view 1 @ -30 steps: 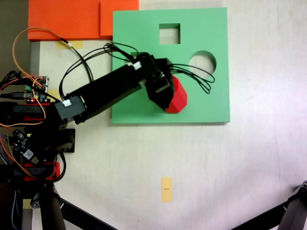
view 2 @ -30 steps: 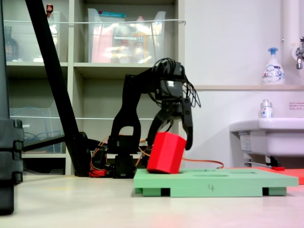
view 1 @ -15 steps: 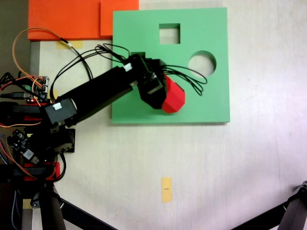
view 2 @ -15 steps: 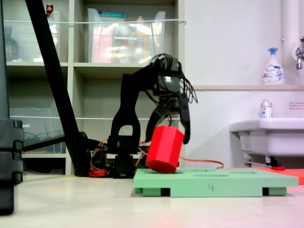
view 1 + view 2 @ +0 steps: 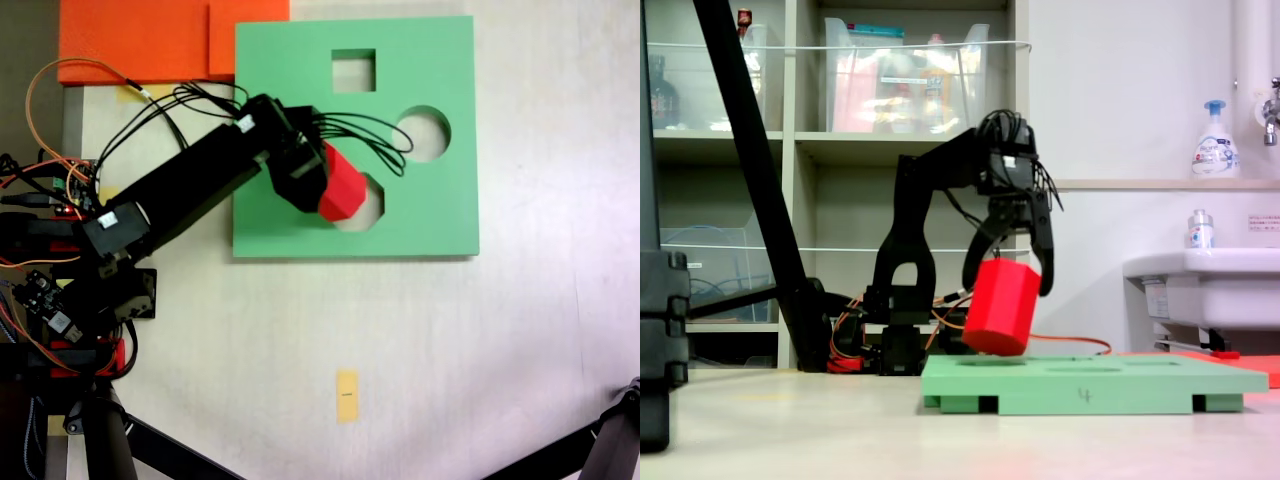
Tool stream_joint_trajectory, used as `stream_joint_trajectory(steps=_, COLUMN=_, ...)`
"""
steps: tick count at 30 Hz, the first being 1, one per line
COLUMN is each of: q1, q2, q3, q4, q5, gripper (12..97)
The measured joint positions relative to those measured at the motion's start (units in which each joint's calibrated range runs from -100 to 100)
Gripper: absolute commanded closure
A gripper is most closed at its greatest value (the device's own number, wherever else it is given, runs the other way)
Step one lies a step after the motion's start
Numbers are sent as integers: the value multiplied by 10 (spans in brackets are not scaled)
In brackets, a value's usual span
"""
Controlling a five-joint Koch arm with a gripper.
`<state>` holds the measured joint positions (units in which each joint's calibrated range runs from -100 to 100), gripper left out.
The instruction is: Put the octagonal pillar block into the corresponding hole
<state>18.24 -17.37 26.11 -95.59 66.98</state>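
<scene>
The tool (image 5: 1012,292) pinches the tilted block (image 5: 1001,306) clear above the board (image 5: 440,215); the hole (image 5: 366,203) lies just right, partly under it.

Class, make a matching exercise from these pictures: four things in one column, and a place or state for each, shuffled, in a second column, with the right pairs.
1. bright red octagonal foam block
2. flat green foam board
3. square cutout
4. small yellow tape strip

A. lies on the table
B. near the board's top edge in the top-down fixed view
C. held tilted above the board by the gripper
D. on the table, apart from the board

Pairs: 1-C, 2-A, 3-B, 4-D
</scene>
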Motion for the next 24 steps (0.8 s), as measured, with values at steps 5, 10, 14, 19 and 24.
stream_joint_trajectory(steps=5, q1=0, q2=-1, q3=-23, q4=-1, q5=2, gripper=673)
stream_joint_trajectory(steps=10, q1=1, q2=-3, q3=-40, q4=0, q5=2, gripper=672)
stream_joint_trajectory(steps=14, q1=-6, q2=12, q3=-48, q4=0, q5=2, gripper=669)
stream_joint_trajectory(steps=19, q1=-17, q2=48, q3=-47, q4=1, q5=-1, gripper=657)
stream_joint_trajectory(steps=24, q1=-25, q2=67, q3=-44, q4=4, q5=-13, gripper=641)
